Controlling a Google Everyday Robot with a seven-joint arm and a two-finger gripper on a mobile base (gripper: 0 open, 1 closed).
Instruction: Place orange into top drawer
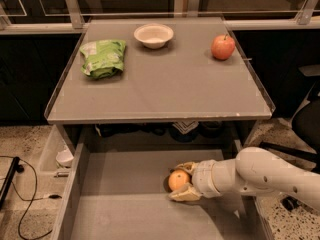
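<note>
My main worry is the release. The orange point(178, 179) is round, and I cannot tell whether it already rests on the drawer bottom or hangs a little above it. If it is in the air as I spread the fingers, I expect it will drop and roll away from the gripper point(176, 182), maybe to the back, under the tabletop point(165, 91). One finger may also push the fruit to the side. The second risk is the way out. The arm point(270, 174) comes in from the right, low over the right wall of the top drawer point(125, 211), and the front edge of the tabletop is just above and behind the wrist. A fast lift could hit that edge.

The gripper is inside the drawer and is letting go of the orange. One finger point(185, 166) lies on its far side and the other on its near side, spread wider than the fruit. So the fruit sits between the fingertips, at the end of the tool that points left. A dark shadow lies under it on the grey bottom.

The apple point(223, 47), the bowl point(153, 35) and the green bag point(103, 58) are far behind the gripper, up on the tabletop.
</note>
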